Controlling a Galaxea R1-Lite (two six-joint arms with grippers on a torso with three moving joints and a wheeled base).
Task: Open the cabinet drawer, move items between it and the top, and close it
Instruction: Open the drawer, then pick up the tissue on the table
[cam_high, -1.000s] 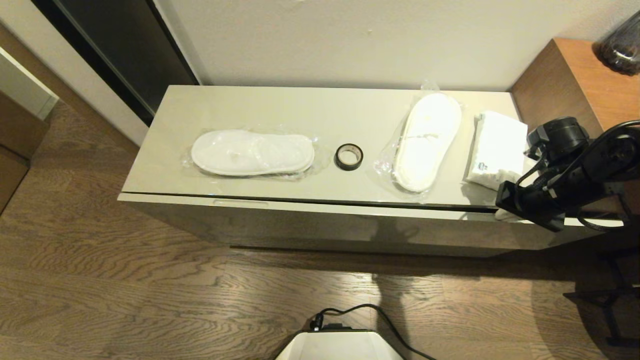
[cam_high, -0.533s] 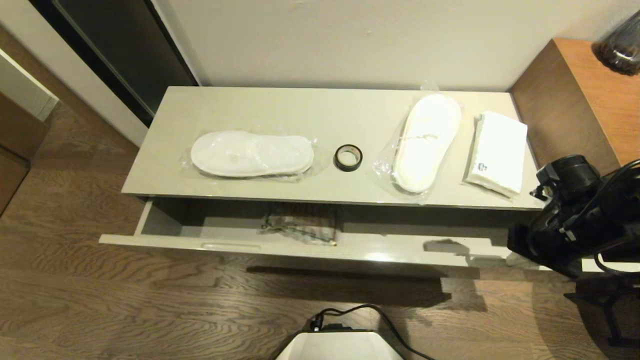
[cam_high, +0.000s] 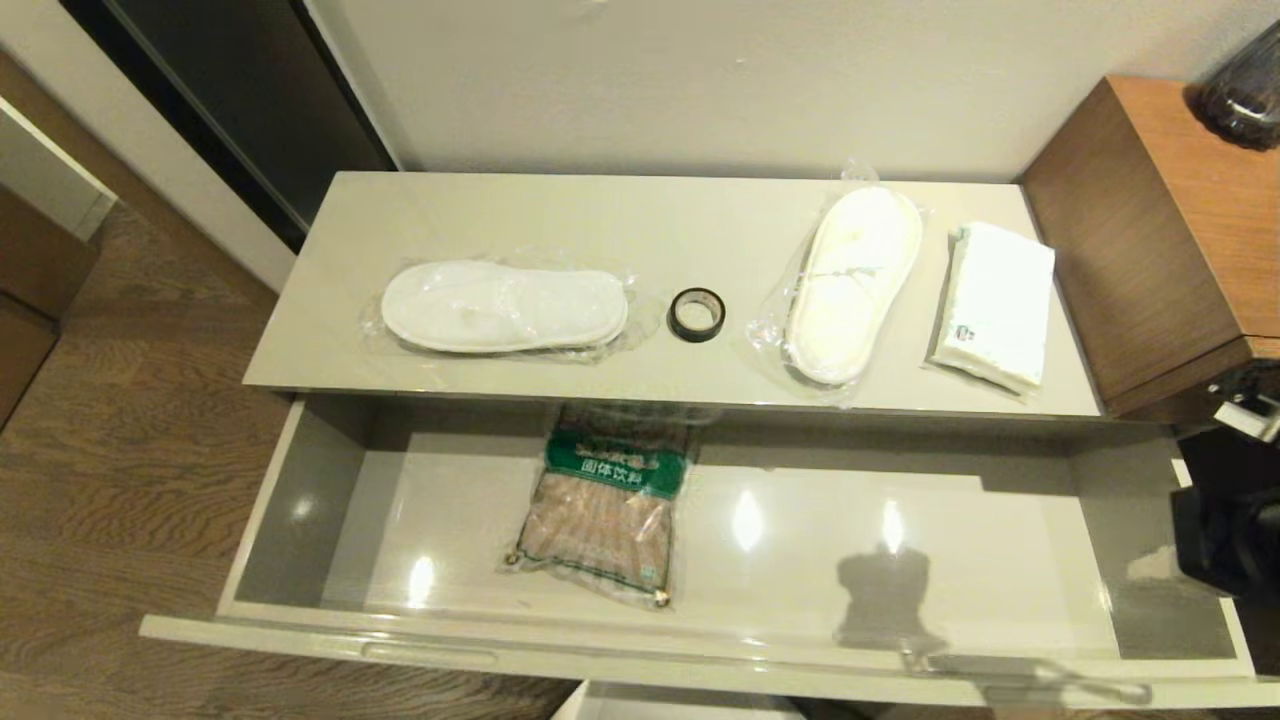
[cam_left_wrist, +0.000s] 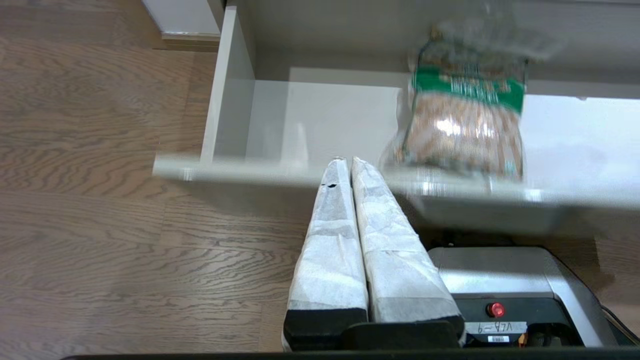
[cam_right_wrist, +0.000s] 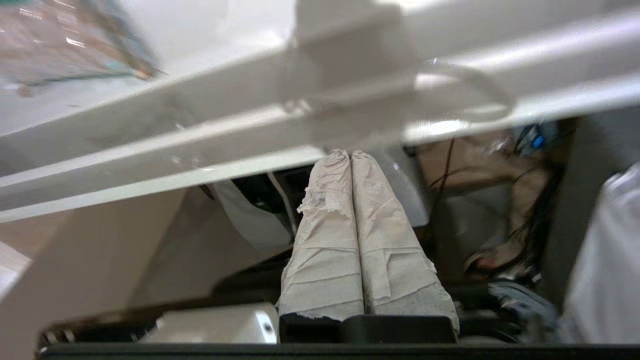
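Lifted clear of the glossy beige drawer front (cam_right_wrist: 150, 150), your right gripper (cam_right_wrist: 350, 156) has its jaws pressed together w/ nothing held; two bagged white slipper pairs (cam_high: 505, 305), black tape roll (cam_high: 697, 314) & white packet (cam_high: 995, 305) lie on the cream cabinet top (cam_high: 640, 215), well beyond those jaws. Left gripper (cam_left_wrist: 347, 162), likewise closed & empty, parked just below the front.

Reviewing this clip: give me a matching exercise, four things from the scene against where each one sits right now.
Things:
1. brown bag with green label
2. black tape roll
3. flat white packet
4. left tool

Places:
A. on the cabinet top, between the two bagged slipper pairs
B. lying on the floor of the open drawer
C. low in front of the drawer's front panel, shut
D. on the cabinet top, nearest the brown wooden unit

Pairs: 1-B, 2-A, 3-D, 4-C
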